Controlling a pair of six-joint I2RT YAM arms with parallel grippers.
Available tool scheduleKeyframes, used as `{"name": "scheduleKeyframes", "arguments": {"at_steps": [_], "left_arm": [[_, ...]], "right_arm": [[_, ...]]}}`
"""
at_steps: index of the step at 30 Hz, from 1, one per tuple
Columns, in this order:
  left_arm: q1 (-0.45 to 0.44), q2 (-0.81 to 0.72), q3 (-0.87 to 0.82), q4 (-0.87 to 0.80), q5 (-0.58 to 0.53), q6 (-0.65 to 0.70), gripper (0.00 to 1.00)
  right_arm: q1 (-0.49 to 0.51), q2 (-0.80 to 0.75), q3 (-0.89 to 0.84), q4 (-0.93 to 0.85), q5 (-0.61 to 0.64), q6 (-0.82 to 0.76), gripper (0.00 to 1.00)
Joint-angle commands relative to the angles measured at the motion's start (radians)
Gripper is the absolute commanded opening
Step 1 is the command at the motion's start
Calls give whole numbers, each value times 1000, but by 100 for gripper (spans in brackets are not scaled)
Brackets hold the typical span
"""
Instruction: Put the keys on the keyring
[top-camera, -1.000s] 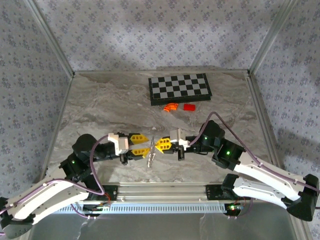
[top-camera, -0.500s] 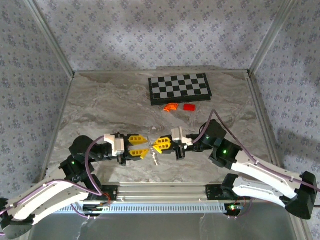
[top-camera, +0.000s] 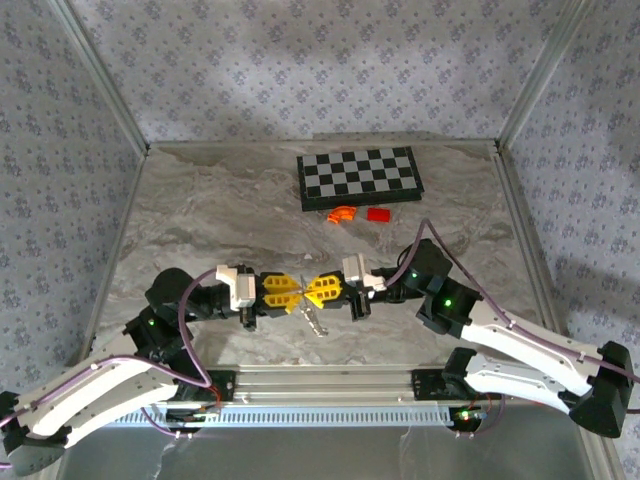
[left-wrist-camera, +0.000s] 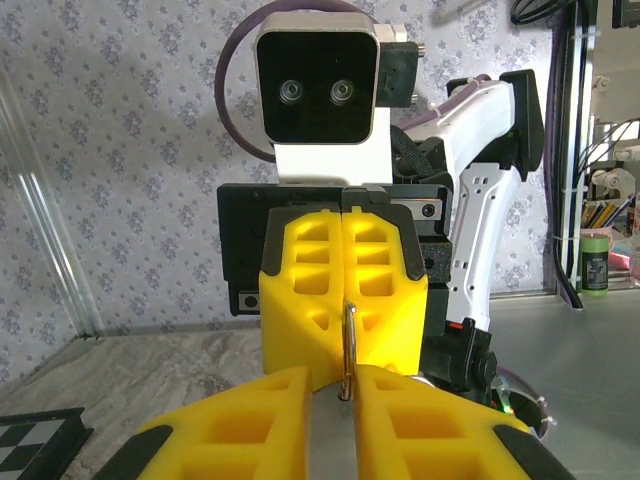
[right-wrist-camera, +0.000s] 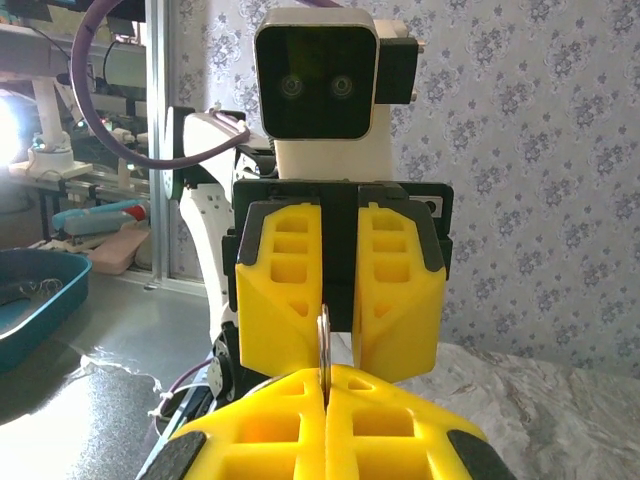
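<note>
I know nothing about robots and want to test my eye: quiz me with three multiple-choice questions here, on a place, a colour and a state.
1. The chessboard lies: A) by the arm bases; B) at the table's far side; C) against the left wall.
2. Both arms' jaws are: A) yellow; B) blue; C) green.
3. The right jaws are: A) wide open; B) shut on a red block; C) shut on the keyring.
Answers: 1B, it sits at the top of the overhead view; 2A, yellow in every view; 3C, the left wrist view shows them pressed onto the metal loop.
</note>
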Motion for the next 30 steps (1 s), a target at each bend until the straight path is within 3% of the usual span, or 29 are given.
{"name": "scheduleKeyframes", "arguments": {"at_steps": [1,7,15,27,30], "left_arm": [[-9,4,12,58,30,-11,17],[-9,9,7,73,30,-17,16],[-9,12,0,72,13,-14,0],[-9,-31,-23,5,-76,21,0],[-10,-34,-7,-41,-86,38,0]], "right_arm": [[-4,3,1,58,-22,17,0],[-4,7,1,60,-27,17,0],[-3,13,1,54,-19,15,0],[-3,8,13,-22,28,-22,0],[0,10,12,-30,47,-26,5]]}}
